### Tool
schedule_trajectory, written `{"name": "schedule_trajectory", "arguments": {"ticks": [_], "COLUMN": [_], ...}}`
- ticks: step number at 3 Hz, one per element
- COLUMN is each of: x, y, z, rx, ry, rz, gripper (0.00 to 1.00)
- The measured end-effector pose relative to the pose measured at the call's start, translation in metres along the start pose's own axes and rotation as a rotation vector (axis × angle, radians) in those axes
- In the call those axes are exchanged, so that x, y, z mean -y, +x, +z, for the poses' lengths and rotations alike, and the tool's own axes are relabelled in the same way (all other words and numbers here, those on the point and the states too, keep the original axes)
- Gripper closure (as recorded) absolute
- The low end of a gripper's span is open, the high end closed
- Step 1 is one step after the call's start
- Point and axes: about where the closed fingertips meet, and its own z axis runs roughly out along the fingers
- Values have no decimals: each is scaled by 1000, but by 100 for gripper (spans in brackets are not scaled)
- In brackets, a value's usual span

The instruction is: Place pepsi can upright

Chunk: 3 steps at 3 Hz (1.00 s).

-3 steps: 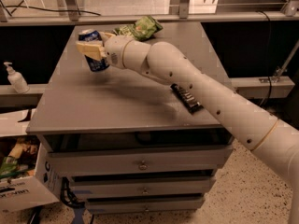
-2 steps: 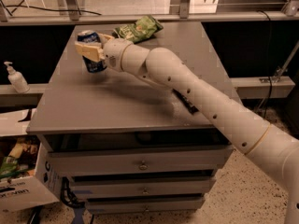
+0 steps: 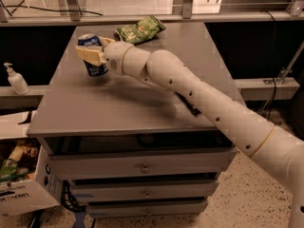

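Observation:
The pepsi can (image 3: 93,56), dark blue with white markings and a silver top rim, stands about upright at the far left of the grey cabinet top (image 3: 95,108). My gripper (image 3: 94,51) is at the can, with its tan fingers (image 3: 88,55) closed around the can's sides. The white arm reaches in from the lower right across the top. I cannot tell whether the can's base rests on the surface or hangs just above it.
A green snack bag (image 3: 140,29) lies at the back of the top, just right of the gripper. A flat black candy bar (image 3: 189,106) is mostly hidden under my arm. A soap pump bottle (image 3: 16,79) stands on a ledge to the left. A cardboard box (image 3: 19,179) sits on the floor at left.
The gripper and can have barely moved. The can stands a little more upright than before.

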Motion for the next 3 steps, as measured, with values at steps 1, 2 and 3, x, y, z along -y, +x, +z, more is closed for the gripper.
{"name": "schedule_trajectory", "arguments": {"ticks": [1, 2, 3], "x": [-5, -10, -10], "y": [11, 25, 24], "z": [0, 0, -2], "rx": [-37, -68, -74], "ry": [-7, -10, -9], "rz": [-3, 4, 3], "gripper": [100, 100, 82]}}
